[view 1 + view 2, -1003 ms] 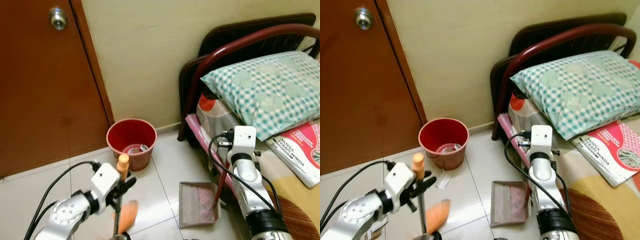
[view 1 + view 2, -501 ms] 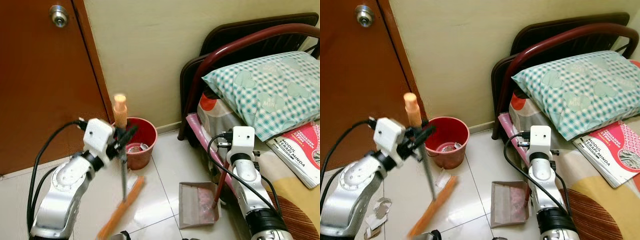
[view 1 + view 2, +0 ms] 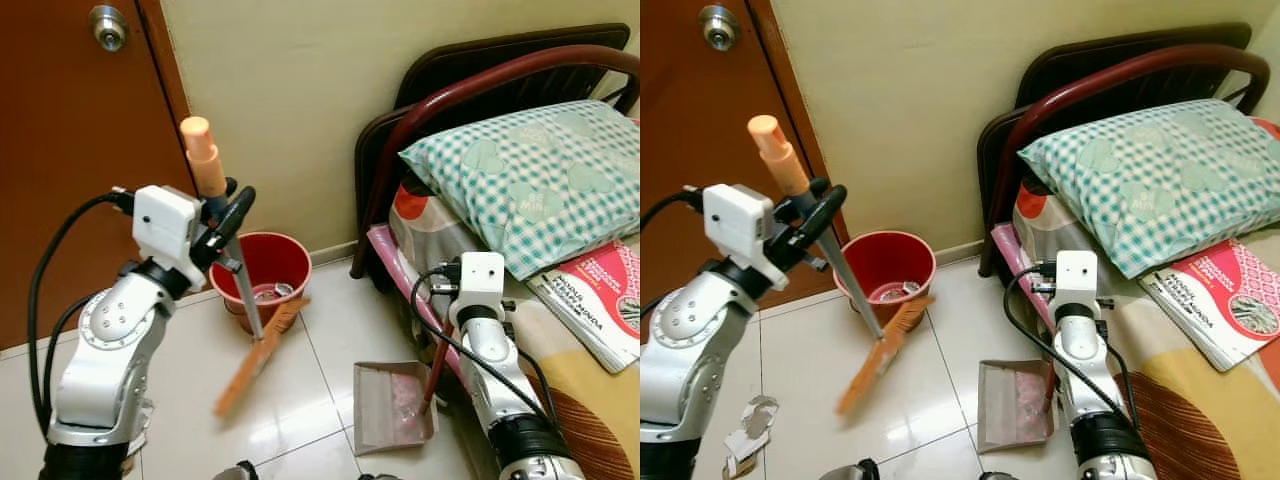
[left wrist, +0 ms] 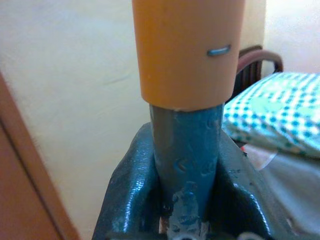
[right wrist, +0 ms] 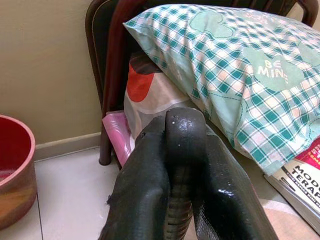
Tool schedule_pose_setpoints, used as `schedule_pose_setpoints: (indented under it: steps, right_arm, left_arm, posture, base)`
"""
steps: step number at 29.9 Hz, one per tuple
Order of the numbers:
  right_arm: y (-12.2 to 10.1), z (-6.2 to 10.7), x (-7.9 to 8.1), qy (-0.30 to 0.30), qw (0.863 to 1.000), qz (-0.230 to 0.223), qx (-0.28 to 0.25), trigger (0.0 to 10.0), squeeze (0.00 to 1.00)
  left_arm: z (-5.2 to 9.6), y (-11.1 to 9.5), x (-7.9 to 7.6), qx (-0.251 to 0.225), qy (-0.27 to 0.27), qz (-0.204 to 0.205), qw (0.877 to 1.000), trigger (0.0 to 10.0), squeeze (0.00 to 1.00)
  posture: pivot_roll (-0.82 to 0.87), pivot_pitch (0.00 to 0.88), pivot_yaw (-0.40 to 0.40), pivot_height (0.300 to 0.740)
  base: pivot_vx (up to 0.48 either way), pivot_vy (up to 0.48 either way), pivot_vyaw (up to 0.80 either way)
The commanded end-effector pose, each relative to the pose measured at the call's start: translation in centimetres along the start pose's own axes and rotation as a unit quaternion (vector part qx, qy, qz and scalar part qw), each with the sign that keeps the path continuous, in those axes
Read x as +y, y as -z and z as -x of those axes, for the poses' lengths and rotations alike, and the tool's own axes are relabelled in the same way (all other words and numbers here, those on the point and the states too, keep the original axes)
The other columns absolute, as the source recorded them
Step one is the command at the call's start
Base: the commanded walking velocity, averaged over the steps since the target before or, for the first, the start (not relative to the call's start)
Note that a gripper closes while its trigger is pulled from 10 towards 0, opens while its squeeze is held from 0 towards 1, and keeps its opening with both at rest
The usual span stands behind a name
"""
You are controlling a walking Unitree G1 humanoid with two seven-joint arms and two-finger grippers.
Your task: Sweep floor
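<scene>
Left gripper (image 3: pixel 228 222) raised, clamping broom (image 3: pixel 238 290); right gripper (image 5: pixel 172 165) low, clamping dustpan (image 3: pixel 392 405) handle.

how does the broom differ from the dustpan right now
The orange-bristled broom with a grey metal handle is lifted and tilted, its head in front of the red plastic bucket; the pink dustpan lies flat on the tiled floor beside the bed. The broom's head looks motion-blurred; the dustpan is sharp. The left gripper clamps the broom just below its orange cap; the right gripper is closed on the dustpan's dark upright handle. Both are held by the robot.
</scene>
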State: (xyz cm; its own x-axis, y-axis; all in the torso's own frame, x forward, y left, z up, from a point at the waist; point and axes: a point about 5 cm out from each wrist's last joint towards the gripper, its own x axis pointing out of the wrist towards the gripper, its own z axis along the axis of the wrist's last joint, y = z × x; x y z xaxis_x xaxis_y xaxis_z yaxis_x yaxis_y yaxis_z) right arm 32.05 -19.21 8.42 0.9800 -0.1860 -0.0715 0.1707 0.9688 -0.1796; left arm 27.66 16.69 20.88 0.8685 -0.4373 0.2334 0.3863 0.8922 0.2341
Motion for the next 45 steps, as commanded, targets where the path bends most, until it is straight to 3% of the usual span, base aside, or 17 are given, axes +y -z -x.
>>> schedule_pose_setpoints:
  steps: [1, 6, 16, 18, 21, 27, 30, 34, 36, 40, 45]
  right_arm:
    - [0.1, -0.1, -0.1, -0.003, 1.000, 0.010, 0.001, 10.0, 0.00]
    - [0.1, 0.0, -0.1, -0.004, 1.000, 0.011, 0.000, 10.0, 0.00]
    - [0.2, 0.1, 0.0, -0.006, 1.000, 0.012, 0.000, 10.0, 0.00]
    - [0.1, 0.1, 0.2, -0.008, 1.000, 0.009, -0.003, 10.0, 0.00]
    - [0.0, 0.0, 0.3, -0.006, 1.000, 0.009, -0.005, 10.0, 0.00]
    - [-1.1, -1.0, 1.0, -0.005, 1.000, -0.021, -0.020, 10.0, 0.00]
    - [-1.6, -1.5, 1.9, -0.014, 0.999, -0.036, -0.023, 10.0, 0.00]
    - [-1.9, -1.8, 2.7, -0.023, 0.999, -0.033, -0.023, 10.0, 0.00]
    - [-2.2, -2.1, 3.8, -0.034, 0.999, -0.035, -0.023, 10.0, 0.00]
    - [-2.3, -2.2, 5.3, -0.049, 0.998, -0.031, -0.019, 10.0, 0.00]
    - [-2.0, -2.0, 6.1, -0.060, 0.998, -0.021, -0.012, 10.0, 0.00]
  left_arm:
    - [0.6, -1.2, 1.6, -0.027, -0.036, -0.057, 0.997, 10.0, 0.00]
    - [1.9, 1.1, 1.8, 0.008, -0.041, -0.076, 0.996, 10.0, 0.00]
    - [3.3, 4.9, 1.8, 0.066, -0.069, -0.064, 0.993, 10.0, 0.00]
    - [2.8, 6.5, 1.4, 0.079, -0.079, -0.042, 0.993, 10.0, 0.00]
    - [2.5, 7.2, 1.1, 0.085, -0.079, -0.039, 0.992, 10.0, 0.00]
    - [0.1, 9.8, 0.1, 0.104, -0.090, 0.007, 0.990, 10.0, 0.00]
    - [-1.4, 9.9, -1.3, 0.099, -0.057, 0.018, 0.993, 10.0, 0.00]
    - [-2.0, 9.6, -2.1, 0.090, -0.036, 0.028, 0.995, 10.0, 0.00]
    - [-2.6, 9.3, -3.6, 0.082, 0.007, 0.048, 0.995, 10.0, 0.00]
    - [-2.8, 8.6, -5.7, 0.067, 0.059, 0.078, 0.993, 10.0, 0.00]
    - [-2.6, 7.5, -6.7, 0.050, 0.073, 0.104, 0.991, 10.0, 0.00]
  posture:
    - [0.09, 0.144, -0.018, 0.740]
    - [0.09, 0.149, -0.020, 0.740]
    - [0.08, 0.152, -0.023, 0.740]
    - [0.08, 0.154, -0.024, 0.740]
    - [0.08, 0.154, -0.024, 0.740]
    - [0.08, 0.156, -0.024, 0.740]
    - [0.09, 0.154, -0.023, 0.740]
    - [0.09, 0.154, -0.023, 0.740]
    - [0.10, 0.153, -0.023, 0.740]
    - [0.11, 0.153, -0.026, 0.740]
    - [0.11, 0.153, -0.026, 0.740]
  base:
    - [0.000, 0.000, 0.00]
    - [0.000, 0.000, 0.00]
    - [0.000, 0.000, 0.00]
    - [0.000, 0.000, 0.00]
    - [0.000, 0.000, 0.00]
    - [0.000, 0.000, 0.00]
    - [0.000, 0.000, 0.00]
    - [0.000, 0.000, 0.00]
    - [0.000, 0.000, 0.00]
    - [0.000, 0.000, 0.00]
    - [0.000, 0.000, 0.00]
